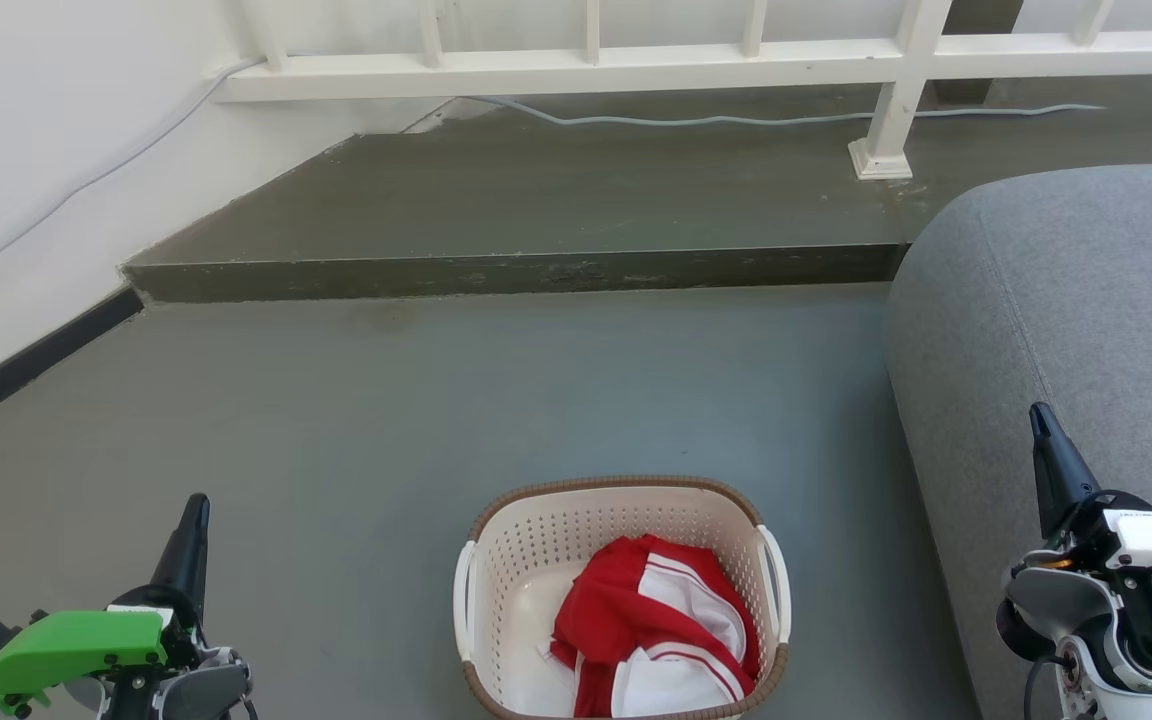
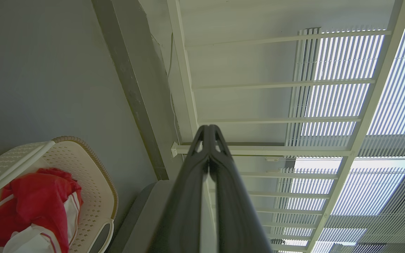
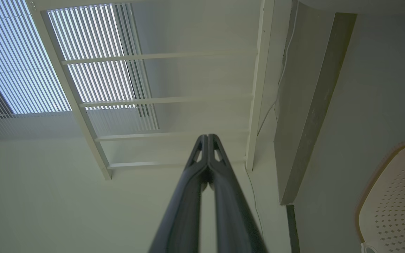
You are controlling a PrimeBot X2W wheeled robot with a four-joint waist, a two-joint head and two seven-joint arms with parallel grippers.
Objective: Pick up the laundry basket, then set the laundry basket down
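Left hand (image 1: 196, 506) and right hand (image 1: 1041, 416) are hovering low at either side, each with its fingers pressed together and gripping nothing. Between them, apart from both, the laundry basket (image 1: 558, 540) is sitting on the grey floor (image 1: 416, 400), holding a red-and-white garment (image 1: 651, 620). Beyond, a step (image 1: 516, 270) is rising toward a white railing (image 1: 586, 68).

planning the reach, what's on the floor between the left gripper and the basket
Nothing but bare grey floor lies between the left gripper and the basket, as the head view shows.
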